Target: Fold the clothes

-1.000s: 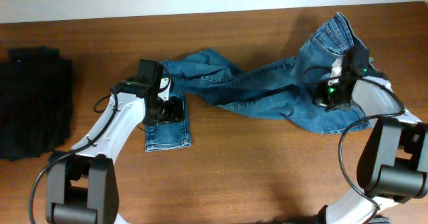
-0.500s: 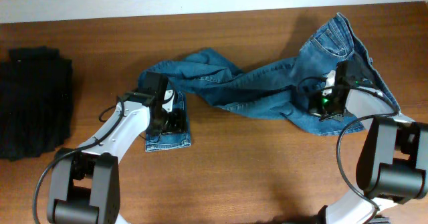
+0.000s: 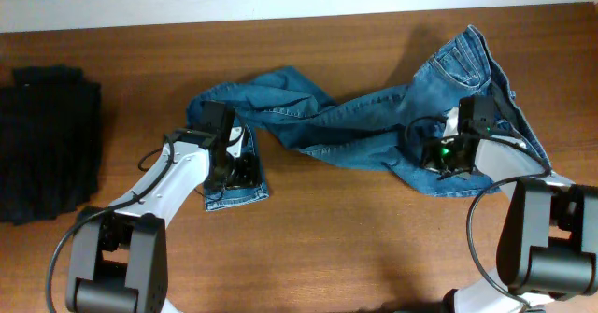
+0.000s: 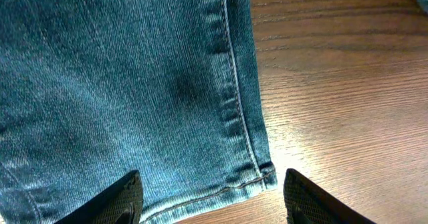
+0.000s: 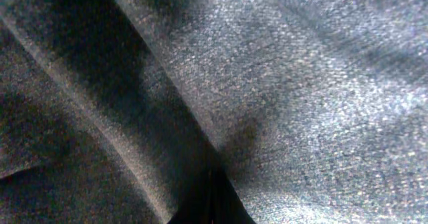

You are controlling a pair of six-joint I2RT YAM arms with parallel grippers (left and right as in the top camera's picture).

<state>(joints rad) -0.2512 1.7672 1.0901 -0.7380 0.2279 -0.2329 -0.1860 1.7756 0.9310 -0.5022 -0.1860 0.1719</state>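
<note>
the jeans point(image 3: 374, 131) sprawl across the table point(image 3: 327, 257), long axis running from the hem at left to the waistband at right. the left gripper point(image 4: 217, 197) hangs spread wide just over that hem. the right gripper point(image 3: 441, 154) is clenched, apparently pinching denim near the seat, though its view is blurred.

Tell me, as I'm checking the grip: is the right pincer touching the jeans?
Touching. In the right wrist view the jeans crease and bunch into the shut right pincer.

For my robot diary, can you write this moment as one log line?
jeans: rumpled, unfolded | left end effector: open over leg hem | right end effector: shut on jeans
</note>
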